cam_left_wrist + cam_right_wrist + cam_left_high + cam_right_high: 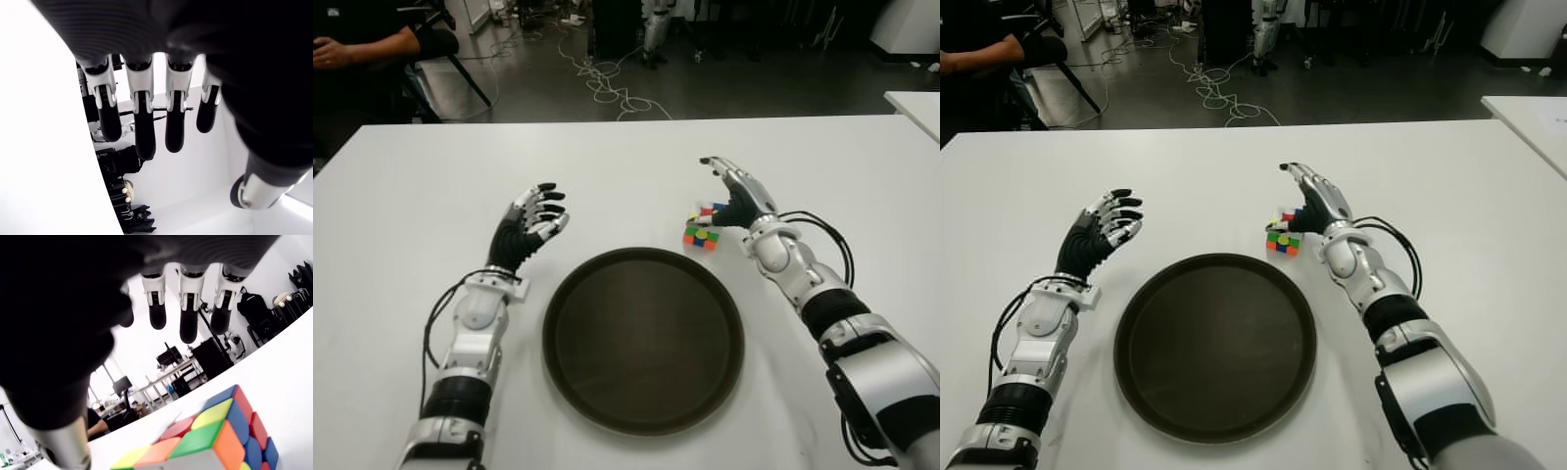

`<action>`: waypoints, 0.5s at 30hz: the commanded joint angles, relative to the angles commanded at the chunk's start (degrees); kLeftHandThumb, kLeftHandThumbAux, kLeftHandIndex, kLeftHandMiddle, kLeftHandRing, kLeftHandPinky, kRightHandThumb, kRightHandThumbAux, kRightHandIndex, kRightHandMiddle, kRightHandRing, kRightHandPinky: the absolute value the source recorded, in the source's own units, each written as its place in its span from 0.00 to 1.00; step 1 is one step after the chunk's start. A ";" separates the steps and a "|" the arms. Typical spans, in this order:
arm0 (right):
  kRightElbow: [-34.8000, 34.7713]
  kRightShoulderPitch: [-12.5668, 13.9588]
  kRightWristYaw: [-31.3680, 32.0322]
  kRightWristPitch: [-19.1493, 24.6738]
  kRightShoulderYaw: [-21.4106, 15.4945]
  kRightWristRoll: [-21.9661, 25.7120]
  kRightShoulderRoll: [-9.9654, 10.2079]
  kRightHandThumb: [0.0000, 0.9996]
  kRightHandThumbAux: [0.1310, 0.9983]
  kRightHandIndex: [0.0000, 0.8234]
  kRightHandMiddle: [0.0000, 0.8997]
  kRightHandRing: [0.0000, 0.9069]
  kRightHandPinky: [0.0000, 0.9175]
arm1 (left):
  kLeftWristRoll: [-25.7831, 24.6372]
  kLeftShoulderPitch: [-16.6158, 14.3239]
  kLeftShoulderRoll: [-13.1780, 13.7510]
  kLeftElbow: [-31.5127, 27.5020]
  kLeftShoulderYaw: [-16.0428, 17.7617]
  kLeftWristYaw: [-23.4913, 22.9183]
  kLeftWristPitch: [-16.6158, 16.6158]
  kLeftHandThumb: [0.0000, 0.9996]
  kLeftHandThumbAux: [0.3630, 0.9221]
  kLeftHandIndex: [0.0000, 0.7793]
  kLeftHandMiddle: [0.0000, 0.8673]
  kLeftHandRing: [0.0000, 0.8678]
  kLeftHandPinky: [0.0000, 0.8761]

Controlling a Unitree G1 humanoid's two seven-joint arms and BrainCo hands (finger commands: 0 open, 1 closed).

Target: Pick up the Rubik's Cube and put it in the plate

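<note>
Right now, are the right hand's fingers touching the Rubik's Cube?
Apart. The right wrist view shows the right hand's fingers extended above the Rubik's Cube, with background showing between them. In the eye views the right hand shows just right of the cube, its thumb covering part of it.

Scrambled Rubik's Cube (702, 228) sits just beyond the dark round plate (643, 338).

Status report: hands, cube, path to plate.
Right hand open, over Rubik's Cube, no grasp. Cube on table, beside plate. Left hand open, idle, left of plate. Path unobstructed.
</note>
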 joint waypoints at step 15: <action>-0.47 -0.24 3.43 1.42 2.53 -0.71 -0.82 0.00 0.77 0.12 0.17 0.18 0.20 | 0.48 -0.07 0.20 0.46 -0.01 0.06 -0.19 0.10 0.44 0.25 0.32 0.33 0.34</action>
